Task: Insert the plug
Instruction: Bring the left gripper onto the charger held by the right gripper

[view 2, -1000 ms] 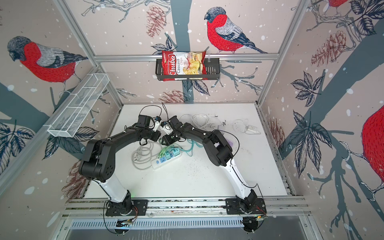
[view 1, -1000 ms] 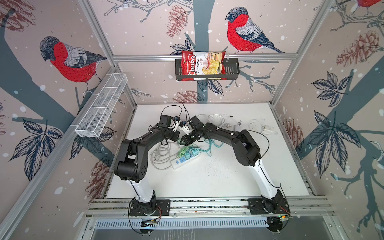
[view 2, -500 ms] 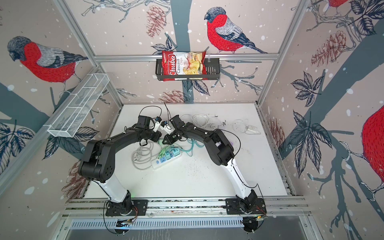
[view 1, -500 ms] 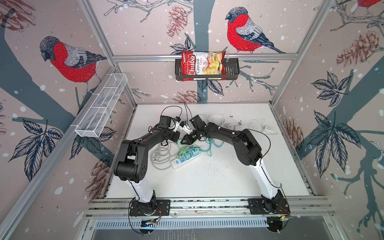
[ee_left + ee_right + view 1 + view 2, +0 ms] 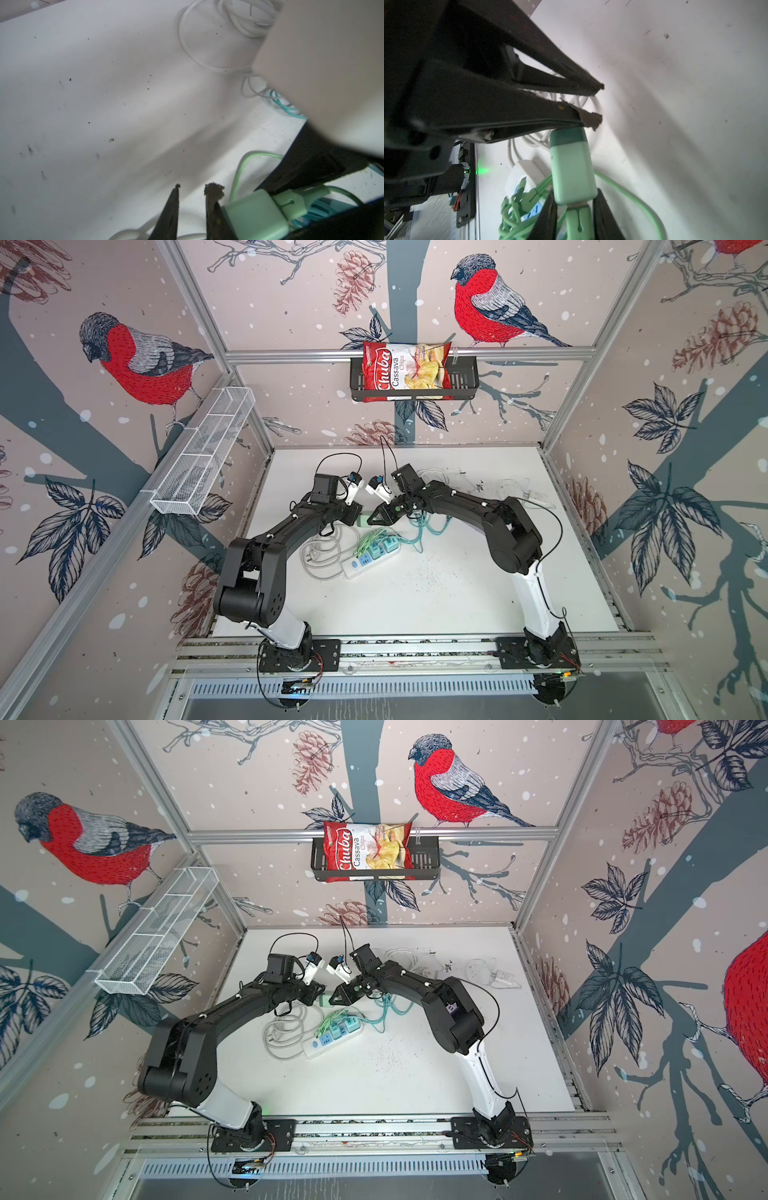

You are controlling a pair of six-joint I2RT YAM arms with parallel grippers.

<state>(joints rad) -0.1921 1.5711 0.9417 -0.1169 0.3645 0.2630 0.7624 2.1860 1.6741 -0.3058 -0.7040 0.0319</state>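
Observation:
My right gripper (image 5: 573,200) is shut on the cable end of a light green plug (image 5: 572,166), which is raised above the table. Both top views show this plug (image 5: 363,519) (image 5: 326,997) between the two gripper tips. My left gripper (image 5: 195,188) stands slightly open with nothing between its fingers. The plug (image 5: 255,216) lies against the outer side of one left finger (image 5: 592,121). The white power strip (image 5: 365,562) (image 5: 328,1040) with blue sockets lies just in front of the grippers, with two teal plugs (image 5: 384,545) in it. The plug's prongs are hidden.
A bundle of green cable (image 5: 517,209) hangs over the strip. White cable coils (image 5: 320,560) lie to the left and teal cable (image 5: 428,526) under the right arm. More white cables (image 5: 207,52) lie toward the back wall. A chips bag (image 5: 405,371) sits in a black wall basket.
My right gripper has shut on the green plug. My left gripper's jaws have parted a little and no longer pinch it. Both grippers have risen a little.

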